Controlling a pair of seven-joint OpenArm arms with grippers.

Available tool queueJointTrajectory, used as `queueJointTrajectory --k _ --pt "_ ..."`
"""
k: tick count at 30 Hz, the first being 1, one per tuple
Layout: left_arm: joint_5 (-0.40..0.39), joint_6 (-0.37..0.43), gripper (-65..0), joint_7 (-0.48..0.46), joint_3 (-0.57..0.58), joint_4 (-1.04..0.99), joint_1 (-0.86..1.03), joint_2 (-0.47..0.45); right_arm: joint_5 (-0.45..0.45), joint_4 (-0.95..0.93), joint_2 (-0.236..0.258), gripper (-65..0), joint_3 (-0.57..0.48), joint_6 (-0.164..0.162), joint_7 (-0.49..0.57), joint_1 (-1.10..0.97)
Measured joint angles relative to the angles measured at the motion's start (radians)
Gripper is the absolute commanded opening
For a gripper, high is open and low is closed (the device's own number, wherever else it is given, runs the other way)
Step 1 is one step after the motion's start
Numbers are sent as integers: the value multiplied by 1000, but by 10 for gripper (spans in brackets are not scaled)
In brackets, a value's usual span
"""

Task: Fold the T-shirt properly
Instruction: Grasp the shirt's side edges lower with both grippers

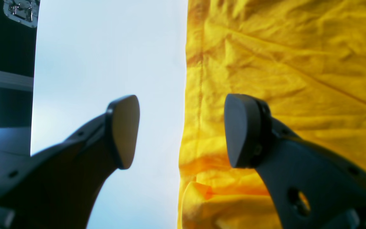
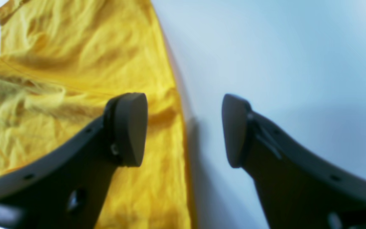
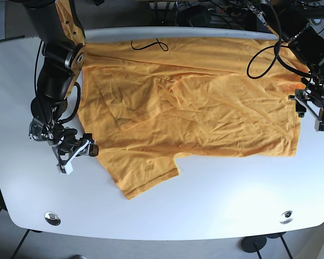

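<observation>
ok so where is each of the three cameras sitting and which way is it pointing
Left wrist: rides the left arm, looks down past the open left gripper, straddling the T-shirt edge on the white table.
Right wrist: rides the right arm, looks down past the open right gripper at the shirt's other edge.
Base: overhead, looks down on the whole table; both arms show.
Shared: all three see the yellow shirt and table.

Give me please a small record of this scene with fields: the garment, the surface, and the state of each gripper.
garment: yellow T-shirt, spread flat but wrinkled, not yet folded
surface: white table
left gripper: open, straddling the shirt's edge, holding nothing
right gripper: open, straddling the opposite edge, holding nothing
other: black cable lying on the shirt's far edge
</observation>
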Motion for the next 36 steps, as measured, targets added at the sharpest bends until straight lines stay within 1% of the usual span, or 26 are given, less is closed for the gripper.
queueJointTrajectory --k 2,3,7,8,9,11,13,14,15,16,17,18,19,21,23,24,25,27,30,32,33,36 --pt "7 0 -260 0 -2 0 0 0 9 -71 7 -292 0 0 56 18" --pt "7 0 -260 0 -2 0 0 0 11 -89 2 -292 1 0 71 22" --pt "7 0 -256 0 -2 -19 -12 -8 17 -93 -47 -293 4 1 83 23" --pt "7 70 -256 1 -2 -67 -47 -14 18 -95 -66 -293 3 4 82 23" --pt "11 103 -256 2 -2 -111 -78 -24 18 -95 -75 -293 3 3 85 23" --pt "-3 111 -256 -1 0 -196 -141 -57 18 -95 -91 -295 3 3 86 23" --pt "8 115 -257 -18 -6 -282 -212 -83 28 -94 -99 -306 3 0 91 17" --pt "11 121 -256 -50 -6 -330 -241 -96 28 -94 -101 -335 4 0 93 14" --pt "10 121 -256 -86 -3 -381 -270 -110 27 -94 -101 -382 4 0 92 14" --pt "10 121 -256 -123 -1 -445 -299 -125 25 -94 -101 -442 4 0 88 14" --pt "11 121 -256 -163 10 -562 -351 -147 24 -94 -101 -523 4 -5 84 12" --pt "14 125 -256 -192 27 -644 -384 -161 24 -94 -100 -568 4 -8 82 11" --pt "15 125 -256 -224 60 -729 -415 -178 22 -94 -101 -593 4 -8 81 11" --pt "14 124 -257 -307 107 -859 -468 -200 19 -94 -104 -595 4 -8 74 11" --pt "12 135 -257 -380 141 -938 -500 -209 20 -94 -103 -595 4 -8 74 10" --pt "10 165 -256 -409 156 -964 -508 -211 21 -94 -103 -595 4 -8 74 9" --pt "10 218 -256 -422 191 -992 -510 -214 24 -94 -103 -595 4 -8 74 9" --pt "10 227 -254 -469 254 -1040 -507 -232 24 -94 -103 -596 4 -8 74 9" --pt "5 233 -254 -550 297 -1128 -512 -237 24 -94 -103 -598 6 -8 74 8" --pt "3 233 -254 -559 297 -1182 -509 -233 24 -94 -103 -598 10 -8 73 8" --pt "-9 233 -254 -591 297 -1193 -504 -233 24 -94 -103 -598 10 -7 74 8" --pt "-5 232 -254 -589 297 -1199 -504 -233 24 -94 -103 -598 11 -5 74 6"
